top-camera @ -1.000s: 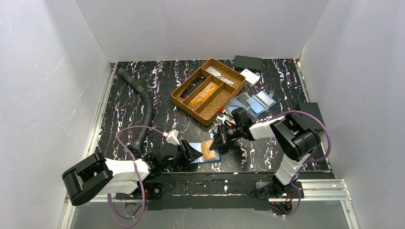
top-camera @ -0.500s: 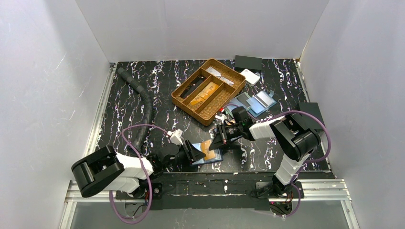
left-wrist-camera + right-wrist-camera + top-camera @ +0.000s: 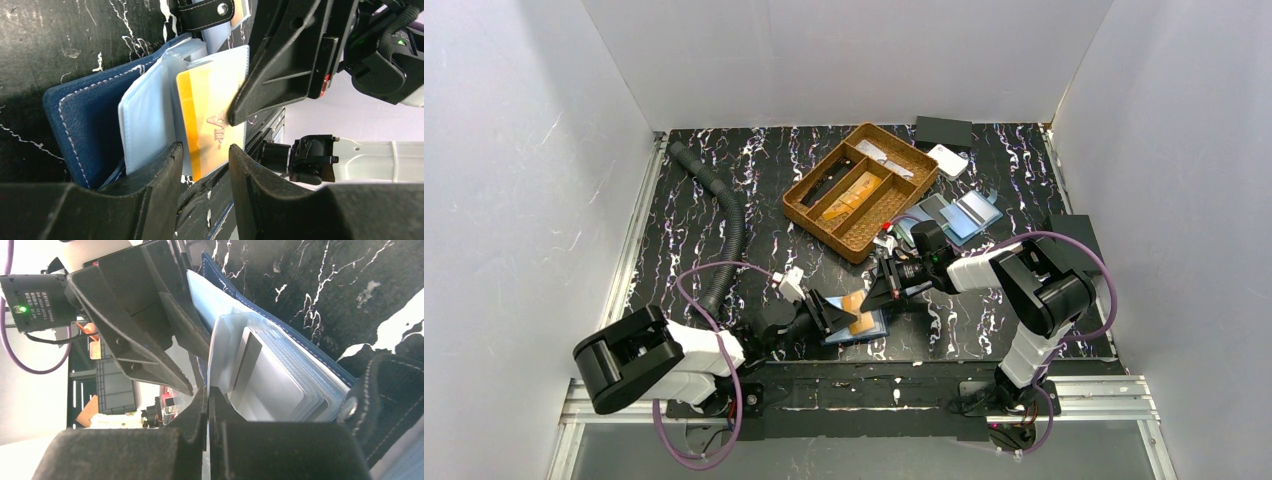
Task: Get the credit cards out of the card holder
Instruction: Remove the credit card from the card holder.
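Two tools met over one open card holder (image 3: 75,125), which lay near the front middle of the tabletop (image 3: 754,165), blue cover down and clear sleeves (image 3: 145,115) fanned upward. The yellow-orange credit card (image 3: 207,115) sat in the uppermost sleeve. Whether its near end stood clear of the pocket could not be told. Further cards, pale in the right wrist view, lay stacked in the pockets beneath.

The left tool (image 3: 205,152) stood partly open, its two fingers straddling the card's near short edge with a gap visible between them, so nothing was clamped. The right tool (image 3: 207,392) was closed on the edge of the clear sleeve, pinching it between its fingertips, one on each side.

Key relation: the card's long axis ran almost straight away from the left tool, tilted a little, so that its short end pointed into the gap between that tool's fingers. The card lay directly ahead of the left tool and under the right tool's tip. Both arms were close, and the right was already gripping the sleeve.

Judged from this, the step in hand was an extraction. The fingers needed to close on the near end and draw back along the long axis. The sleeve was unlikely to drag along while the right tool held it.
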